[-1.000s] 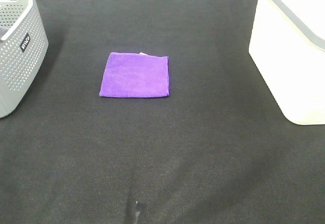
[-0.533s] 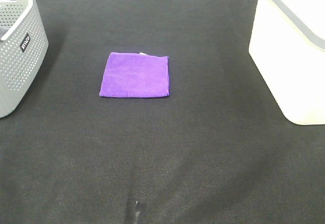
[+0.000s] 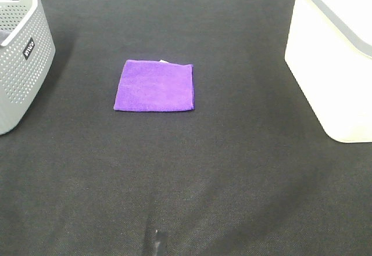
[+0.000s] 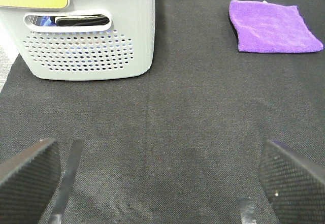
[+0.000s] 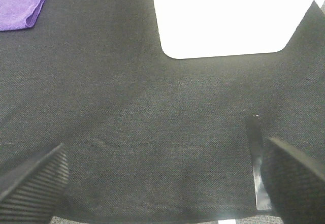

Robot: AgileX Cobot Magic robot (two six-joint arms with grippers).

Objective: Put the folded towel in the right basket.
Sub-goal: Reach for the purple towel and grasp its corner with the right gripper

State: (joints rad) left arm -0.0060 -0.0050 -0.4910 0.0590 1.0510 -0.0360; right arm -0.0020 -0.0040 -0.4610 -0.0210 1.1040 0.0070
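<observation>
Fuzzy purple folded towel (image 3: 153, 86) sits flat on the black woven worktop (image 3: 232, 169), well apart from the smooth white boxy basket (image 3: 325, 76). Both jaws are spread wide, empty.

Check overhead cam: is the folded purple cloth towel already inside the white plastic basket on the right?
No, the purple towel lies flat on the black table cover, apart from the white basket.

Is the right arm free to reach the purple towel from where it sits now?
Probably yes. The right gripper is open, and only bare black mat lies between it and the towel; the white basket stands off to the side, not in the path.
</observation>
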